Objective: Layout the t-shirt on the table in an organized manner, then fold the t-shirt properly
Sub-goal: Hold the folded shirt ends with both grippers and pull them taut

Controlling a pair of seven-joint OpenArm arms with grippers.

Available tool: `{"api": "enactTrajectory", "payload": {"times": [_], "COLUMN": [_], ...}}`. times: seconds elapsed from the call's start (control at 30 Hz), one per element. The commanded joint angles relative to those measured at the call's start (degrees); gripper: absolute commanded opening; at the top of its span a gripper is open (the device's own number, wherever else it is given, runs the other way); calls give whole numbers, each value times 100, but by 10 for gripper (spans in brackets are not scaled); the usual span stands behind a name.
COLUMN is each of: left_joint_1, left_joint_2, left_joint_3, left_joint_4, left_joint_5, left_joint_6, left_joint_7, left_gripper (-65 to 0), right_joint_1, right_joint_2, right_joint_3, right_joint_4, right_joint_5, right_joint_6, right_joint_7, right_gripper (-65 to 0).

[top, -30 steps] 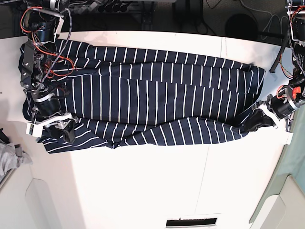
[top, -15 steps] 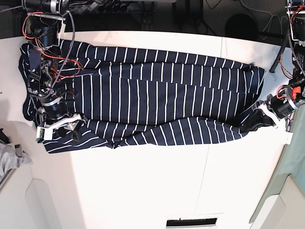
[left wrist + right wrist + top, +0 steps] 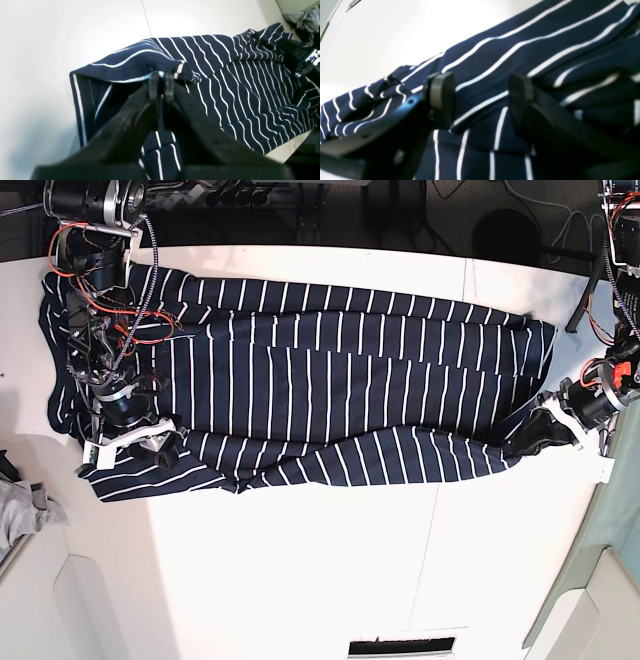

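The navy t-shirt (image 3: 330, 390) with white stripes lies stretched lengthwise across the white table (image 3: 300, 560), with folds along its near edge. My left gripper (image 3: 535, 438) is at the shirt's right end, shut on a bunched corner. In the left wrist view its fingertips (image 3: 154, 85) pinch the hem of the t-shirt (image 3: 237, 75). My right gripper (image 3: 140, 448) hovers low over the shirt's left end near the front edge. In the right wrist view the right gripper (image 3: 481, 100) is open, with striped t-shirt (image 3: 520, 37) fabric lying under and between its pads (image 3: 442, 95).
A small grey cloth (image 3: 20, 515) lies off the table's left front corner, also visible as the grey cloth (image 3: 305, 17) in the left wrist view. A thin seam (image 3: 430, 530) runs across the tabletop. A dark slot (image 3: 400, 646) sits at the front edge.
My right arm has shifted to the right in the base view, carrying the open gripper further onto the shirt's left end. The left arm and its grip have not moved.
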State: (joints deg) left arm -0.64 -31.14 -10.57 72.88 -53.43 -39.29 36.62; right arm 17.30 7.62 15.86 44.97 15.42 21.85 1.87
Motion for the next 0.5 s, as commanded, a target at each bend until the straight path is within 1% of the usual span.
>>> {"api": "enactTrajectory", "payload": {"times": [0.0,0.13,0.2,0.33,0.47], "left_joint_1": [-90,-22,4,2,4], "left_joint_2": [-125,-125,-125,-125,-125], "left_joint_3": [-48,-48,-48,-48,-48], "left_joint_4": [92,92,92,92,92], "left_joint_5": [-118,-118,-116,-118,-116], "left_joint_6": [-71,-71,-71,-71,-71], "left_joint_7": [-122,-127,-122,-129,-144], "left_gripper": [-650,-650,-650,-650,-650], "right_joint_1": [107,107,109,107,109], "right_joint_2": [44,42,44,44,44], "right_joint_3": [68,356,509,761,1010], "right_joint_4": [66,66,66,66,66], "right_joint_5": [59,284,367,671,811], "right_joint_6": [55,190,264,264,258], "right_joint_7": [63,61,-33,-354,-389], "right_gripper": [-308,-309,-309,-309,-309]}}
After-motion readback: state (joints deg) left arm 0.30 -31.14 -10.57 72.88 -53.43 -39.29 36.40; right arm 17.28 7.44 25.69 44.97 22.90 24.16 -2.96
